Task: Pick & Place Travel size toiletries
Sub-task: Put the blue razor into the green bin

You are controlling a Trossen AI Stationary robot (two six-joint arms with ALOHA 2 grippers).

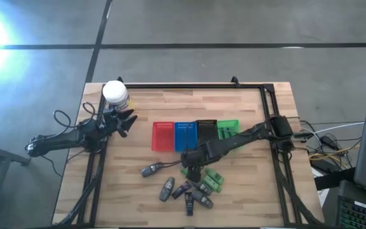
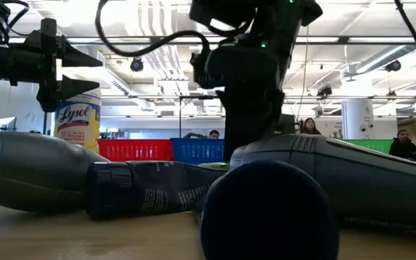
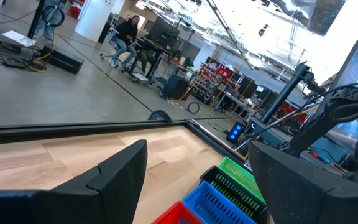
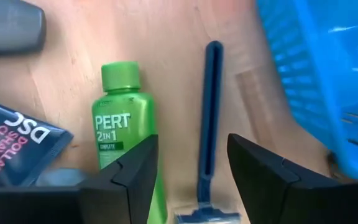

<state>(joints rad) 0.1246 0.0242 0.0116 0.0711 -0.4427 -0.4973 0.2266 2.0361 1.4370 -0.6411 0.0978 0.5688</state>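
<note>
The toiletries lie loose on the wooden table near its near edge: dark grey bottles [image 1: 166, 189], green bottles [image 1: 212, 180] and a dark tube [image 1: 151, 170]. My right gripper [image 1: 192, 164] hangs open above them, fingers pointing down. In the right wrist view its fingers [image 4: 188, 180] stand on either side of a dark blue razor [image 4: 209, 118] lying flat, touching nothing. A green Pert bottle [image 4: 122, 124] lies beside the razor, and a dark DSC shave tube [image 4: 17, 143] beyond it. My left gripper [image 1: 126, 121] waits open at the table's left, by the jar.
A white-lidded Lysol jar [image 1: 115, 93] stands at the far left corner. Red [image 1: 162, 136], blue [image 1: 185, 135], black [image 1: 206, 130] and green [image 1: 228, 128] slotted trays sit in a row mid-table; the blue tray [image 4: 328, 81] is close by my right gripper. People sit in the room beyond.
</note>
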